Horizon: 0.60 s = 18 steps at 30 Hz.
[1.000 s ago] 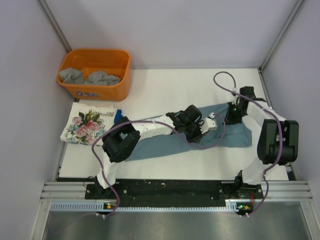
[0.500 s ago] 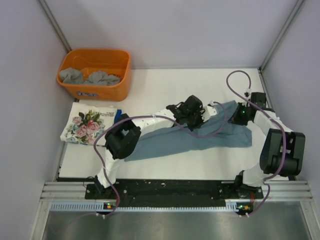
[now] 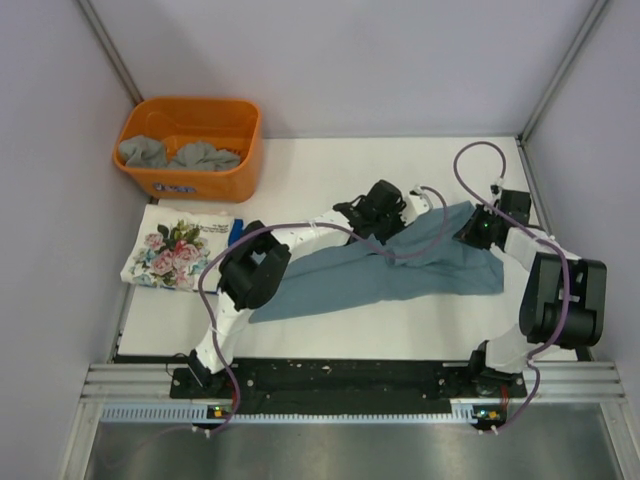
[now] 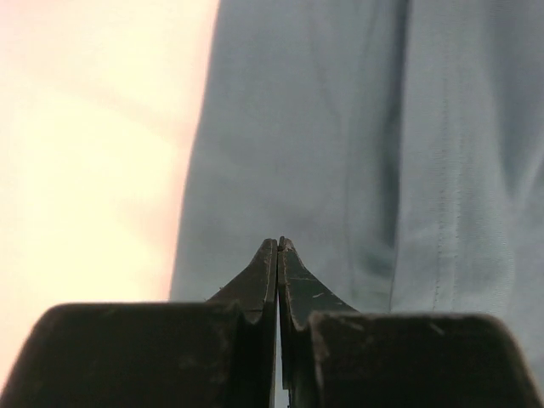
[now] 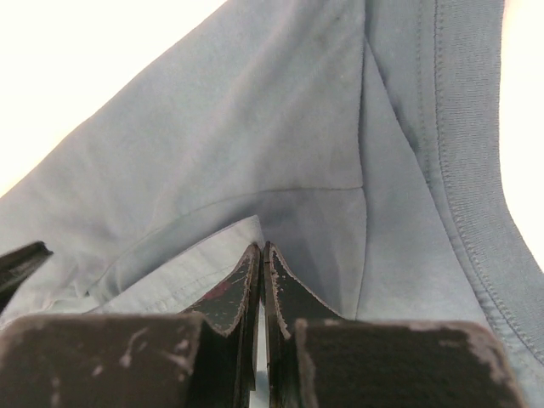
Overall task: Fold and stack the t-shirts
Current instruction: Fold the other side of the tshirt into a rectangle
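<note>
A dusty blue-grey t-shirt [image 3: 340, 280] lies stretched across the middle of the white table, and its far right part is pulled up by my right gripper. My left gripper [image 3: 393, 230] is shut on nothing, above the shirt near the table's middle. In the left wrist view the jaws [image 4: 278, 244] are pressed together with the shirt [image 4: 340, 127] beyond them. My right gripper [image 3: 470, 232] is shut on the shirt's right end. The right wrist view shows a fold of cloth [image 5: 255, 127] at its tips [image 5: 261, 246]. A folded white floral t-shirt [image 3: 175, 252] lies at the left.
An orange tub [image 3: 200, 180] stands at the back left and holds crumpled grey shirts [image 3: 180, 153]. A small blue item [image 3: 235, 232] lies beside the floral shirt. Purple cables loop over both arms. Grey walls close in the table on both sides and at the back.
My left gripper moved toward the table's far side and a little left. My right gripper hardly moved. The shirt's upper edge stayed about where it was and the cloth is about as wide as before.
</note>
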### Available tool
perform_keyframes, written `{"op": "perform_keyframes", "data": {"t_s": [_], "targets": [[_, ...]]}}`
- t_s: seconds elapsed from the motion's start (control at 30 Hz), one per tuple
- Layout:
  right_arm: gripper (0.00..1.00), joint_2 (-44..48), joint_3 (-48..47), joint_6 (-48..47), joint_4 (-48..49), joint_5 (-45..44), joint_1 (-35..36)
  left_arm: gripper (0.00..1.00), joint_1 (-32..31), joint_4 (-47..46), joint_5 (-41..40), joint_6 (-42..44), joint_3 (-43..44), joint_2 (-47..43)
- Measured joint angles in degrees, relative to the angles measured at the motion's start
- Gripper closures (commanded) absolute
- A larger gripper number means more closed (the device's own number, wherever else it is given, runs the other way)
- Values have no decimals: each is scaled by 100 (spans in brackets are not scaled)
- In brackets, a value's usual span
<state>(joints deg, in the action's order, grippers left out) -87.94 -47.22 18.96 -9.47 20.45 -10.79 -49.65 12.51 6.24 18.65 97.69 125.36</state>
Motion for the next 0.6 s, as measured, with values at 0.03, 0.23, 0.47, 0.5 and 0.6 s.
{"op": "perform_keyframes", "data": {"t_s": [0.03,0.23,0.47,0.5,0.6], "targets": [[100,-35,0,17,35,-17,0,100,26,-37,-31,9,15,22],[100,-83,0,31,129,-94,-17,36,205,420,647,-181,452,201],[100,-83,0,31,138,-107,-28,25,317,780,2087,-1093,833,203],[100,-83,0,31,138,-107,-28,26,317,796,2096,-1193,833,216],[100,-83,0,31,138,-109,-28,35,317,745,1954,-1327,774,258]]}}
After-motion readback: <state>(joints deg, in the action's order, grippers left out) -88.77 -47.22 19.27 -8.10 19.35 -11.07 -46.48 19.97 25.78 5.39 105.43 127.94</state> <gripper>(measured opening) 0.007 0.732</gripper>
